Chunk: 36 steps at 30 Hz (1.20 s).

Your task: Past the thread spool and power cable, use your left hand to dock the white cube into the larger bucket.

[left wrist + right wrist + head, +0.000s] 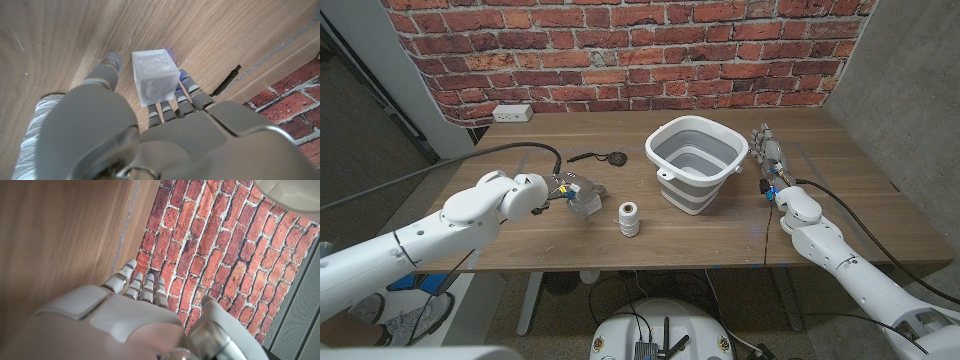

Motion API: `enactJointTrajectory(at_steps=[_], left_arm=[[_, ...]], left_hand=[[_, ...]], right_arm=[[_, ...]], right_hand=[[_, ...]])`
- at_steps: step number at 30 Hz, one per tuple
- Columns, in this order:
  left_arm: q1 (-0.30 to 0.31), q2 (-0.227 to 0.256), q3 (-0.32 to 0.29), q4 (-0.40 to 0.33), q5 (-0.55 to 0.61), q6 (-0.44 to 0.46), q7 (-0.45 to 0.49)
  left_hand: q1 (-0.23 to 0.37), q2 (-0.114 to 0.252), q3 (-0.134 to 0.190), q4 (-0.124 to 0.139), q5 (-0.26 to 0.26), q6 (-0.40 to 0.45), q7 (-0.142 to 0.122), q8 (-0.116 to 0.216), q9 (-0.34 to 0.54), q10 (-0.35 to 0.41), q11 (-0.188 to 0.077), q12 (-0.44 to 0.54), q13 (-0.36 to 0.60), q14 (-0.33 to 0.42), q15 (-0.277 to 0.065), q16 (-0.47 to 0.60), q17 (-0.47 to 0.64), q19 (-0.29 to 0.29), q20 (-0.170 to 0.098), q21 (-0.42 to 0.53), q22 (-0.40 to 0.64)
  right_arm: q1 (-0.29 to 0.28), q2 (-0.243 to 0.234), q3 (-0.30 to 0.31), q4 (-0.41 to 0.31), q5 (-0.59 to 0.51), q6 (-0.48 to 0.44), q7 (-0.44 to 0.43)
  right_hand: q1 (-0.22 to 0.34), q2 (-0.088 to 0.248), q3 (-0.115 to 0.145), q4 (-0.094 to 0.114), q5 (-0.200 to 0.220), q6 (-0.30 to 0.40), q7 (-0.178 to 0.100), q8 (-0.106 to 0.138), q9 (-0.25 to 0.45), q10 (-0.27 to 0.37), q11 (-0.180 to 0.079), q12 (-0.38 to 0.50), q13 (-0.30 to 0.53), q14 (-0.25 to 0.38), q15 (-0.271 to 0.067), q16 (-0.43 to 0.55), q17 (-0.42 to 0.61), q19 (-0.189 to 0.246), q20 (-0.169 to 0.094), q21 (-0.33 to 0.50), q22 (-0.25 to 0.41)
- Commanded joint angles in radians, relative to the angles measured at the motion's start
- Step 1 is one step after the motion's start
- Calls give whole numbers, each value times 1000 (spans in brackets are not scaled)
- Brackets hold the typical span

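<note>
Left robot hand (150, 135) is open around white cube (155, 76), seemingly tilted on table (60, 35); right robot hand (770, 160) holds nothing.

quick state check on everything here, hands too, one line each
cube: upright on the table, left hand's fingers on both sides
left hand: open around the cube, not lifted
right hand: holds nothing, fingers straight, beside the bucket
bucket: upright, open, nothing inside
spool: standing on end, untouched
cable: lying loose on the table
outlet: nothing plugged in

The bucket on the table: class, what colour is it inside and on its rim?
Bucket: grey inside, white rim; clearest in the head view.
</note>
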Motion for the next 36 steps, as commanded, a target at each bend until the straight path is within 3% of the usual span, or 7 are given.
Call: enactJointTrajectory(at_steps=[1,8,18,26,32,36], left_arm=[[26,-9,-1,6,33,18,63],[38,-11,-4,13,49,14,104],[38,-17,-6,32,48,-13,141],[41,-23,-12,28,45,-15,159],[37,-25,-20,23,46,-17,167],[35,-25,-25,23,44,-21,172]], left_hand=[[30,6,-14,-3,8,37,-7,24,4,46,-21,17,8,44,-103,22,13,41,-60,21,4],[91,24,-43,-4,11,136,-8,82,8,128,-35,42,19,118,-150,65,40,98,-82,58,11],[155,53,-83,-2,20,240,1,146,9,236,-48,76,34,205,-182,126,90,153,-106,109,22],[214,81,-119,-3,31,346,7,214,11,372,-47,129,66,287,-195,175,136,198,-131,168,34],[240,99,-124,-1,35,398,22,245,8,437,-48,150,83,346,-197,185,146,217,-149,201,40],[253,106,-130,0,37,437,19,262,1,483,-48,163,96,381,-198,186,151,231,-156,229,45]], right_arm=[[9,6,-4,13,0,2,5],[11,7,-3,15,1,1,3],[12,8,-4,15,1,-3,-1],[14,7,-2,17,3,-7,-1],[25,12,-4,35,6,-2,9],[29,13,-4,42,8,0,14]], right_hand=[[-3,59,3,5,1,9,3,2,4,0,-10,3,2,3,-23,8,-1,-2,-11,6,3],[-4,59,3,5,1,8,2,2,4,0,-11,3,2,2,-22,9,-1,-2,-10,6,3],[-4,59,3,5,1,9,2,2,4,-1,-11,3,2,1,-22,9,-1,-1,-9,6,3],[-4,59,2,6,1,10,2,2,4,-2,-13,3,3,1,-22,9,-1,0,-9,6,3],[-4,59,2,6,1,10,2,2,4,-2,-12,3,3,0,-22,10,-1,0,-8,6,3],[-4,59,2,6,1,11,2,2,4,-2,-12,3,3,0,-22,10,-1,0,-8,6,4]])
